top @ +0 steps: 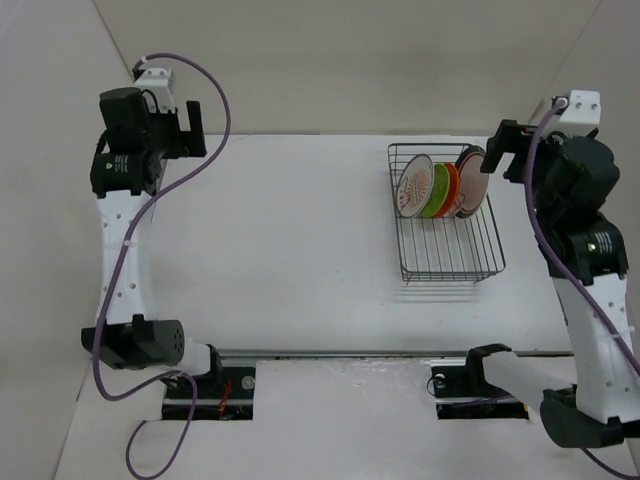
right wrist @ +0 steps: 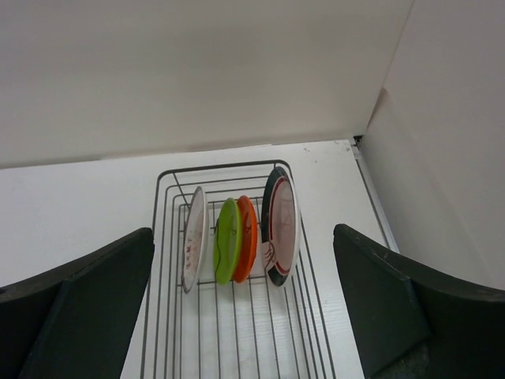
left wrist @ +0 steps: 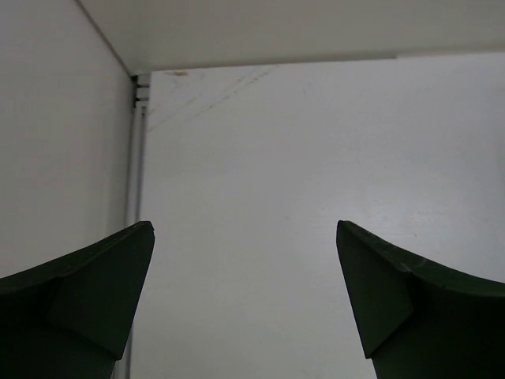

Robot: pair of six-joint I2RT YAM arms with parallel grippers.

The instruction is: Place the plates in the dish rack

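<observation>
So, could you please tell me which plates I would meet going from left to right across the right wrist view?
white plate with the orange pattern → lime green plate → orange plate → larger white plate with the dark rim

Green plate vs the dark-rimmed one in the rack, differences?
The green plate is plain lime; the dark-rimmed plate is white with dark and red rings. The dark-rimmed plate stands taller than the green plate. Both stand on edge in the dish rack.
</observation>
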